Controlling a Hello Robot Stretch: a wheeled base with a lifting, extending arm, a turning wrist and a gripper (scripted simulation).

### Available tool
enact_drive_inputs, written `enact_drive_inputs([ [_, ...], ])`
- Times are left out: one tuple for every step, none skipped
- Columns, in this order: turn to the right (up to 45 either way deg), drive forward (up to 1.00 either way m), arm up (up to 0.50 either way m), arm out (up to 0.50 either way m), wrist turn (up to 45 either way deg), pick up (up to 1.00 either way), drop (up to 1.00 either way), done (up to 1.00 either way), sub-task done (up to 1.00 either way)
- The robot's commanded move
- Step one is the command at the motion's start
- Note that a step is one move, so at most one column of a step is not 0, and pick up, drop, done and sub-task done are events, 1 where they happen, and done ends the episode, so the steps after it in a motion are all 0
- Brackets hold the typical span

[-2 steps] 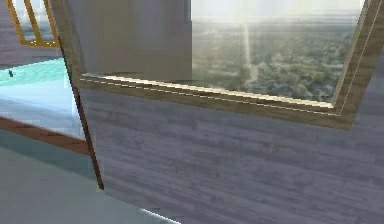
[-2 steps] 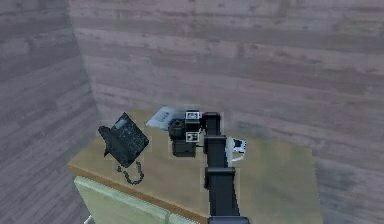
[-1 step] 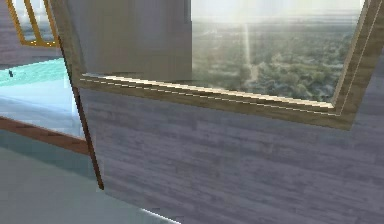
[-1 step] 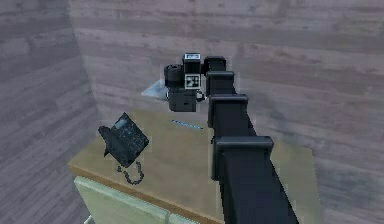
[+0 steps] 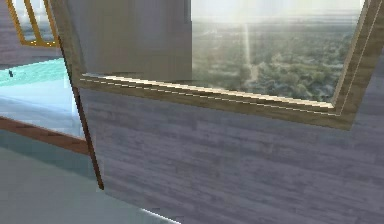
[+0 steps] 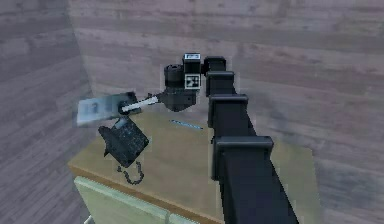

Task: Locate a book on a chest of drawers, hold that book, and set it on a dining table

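In the arm side view, my arm (image 6: 235,130) reaches out over a chest of drawers (image 6: 190,165) with a light wooden top. The gripper (image 6: 130,101) points toward that view's left. A pale blue-grey book (image 6: 92,109) hangs at its far end, above the chest's far left corner and clear of the top, so the gripper holds it.
A black telephone (image 6: 122,141) with a cord stands on the chest's left part, and a thin pen-like thing (image 6: 183,124) lies farther back. The forward view has a grey plank wall (image 5: 230,160) close ahead, with a wide window (image 5: 275,50) above it. A bed (image 5: 35,100) with a teal cover stands at its left.
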Motion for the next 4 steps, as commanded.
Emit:
enact_drive_inputs([
  [0.0, 0.0, 0.0, 0.0, -45.0, 0.0, 0.0, 0.0, 0.0],
  [0.0, 0.0, 0.0, 0.0, -42.0, 0.0, 0.0, 0.0, 0.0],
  [0.0, 0.0, 0.0, -0.28, 0.0, 0.0, 0.0, 0.0, 0.0],
  [-45.0, 0.0, 0.0, 0.0, 0.0, 0.0, 0.0, 0.0, 0.0],
])
